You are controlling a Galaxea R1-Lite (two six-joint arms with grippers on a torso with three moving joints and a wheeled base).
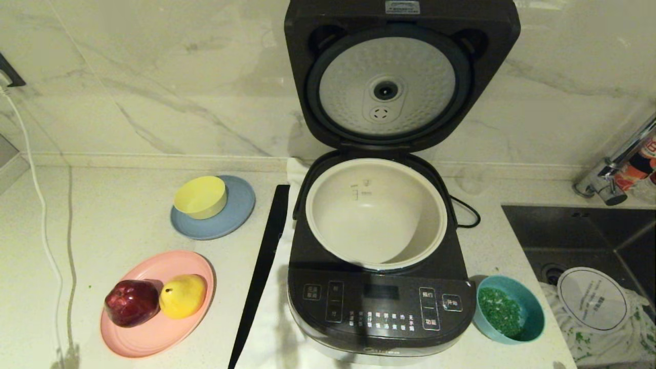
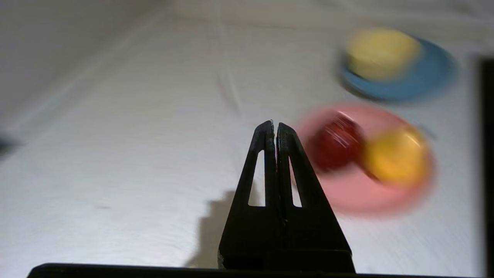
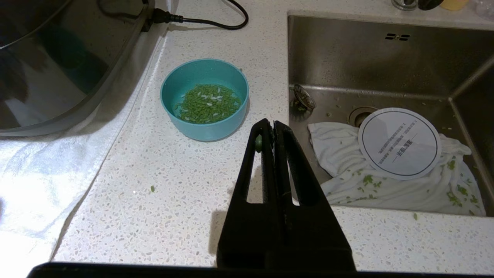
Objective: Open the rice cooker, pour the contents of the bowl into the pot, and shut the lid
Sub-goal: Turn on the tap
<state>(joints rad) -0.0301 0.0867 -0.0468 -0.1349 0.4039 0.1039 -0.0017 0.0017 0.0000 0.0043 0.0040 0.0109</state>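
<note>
The dark grey rice cooker (image 1: 379, 302) stands in the middle of the counter with its lid (image 1: 394, 77) swung up, the dimpled silver disc facing me. Its white pot (image 1: 376, 215) is bare inside. The teal bowl (image 1: 508, 315) with green contents (image 1: 499, 310) sits at the cooker's front right corner; the right wrist view also shows the bowl (image 3: 204, 98). My right gripper (image 3: 273, 123) is shut and empty, hanging over the counter just short of the bowl. My left gripper (image 2: 276, 124) is shut and empty, over bare counter near a pink plate (image 2: 370, 170). Neither gripper shows in the head view.
A yellow bowl (image 1: 201, 196) on a grey-blue plate (image 1: 225, 218) and a pink plate (image 1: 154, 307) with red and yellow fruit lie to the cooker's left. A black strip (image 1: 264, 266) runs beside the cooker. The sink (image 1: 589, 241) at right holds a white cloth and round disc (image 1: 592, 298).
</note>
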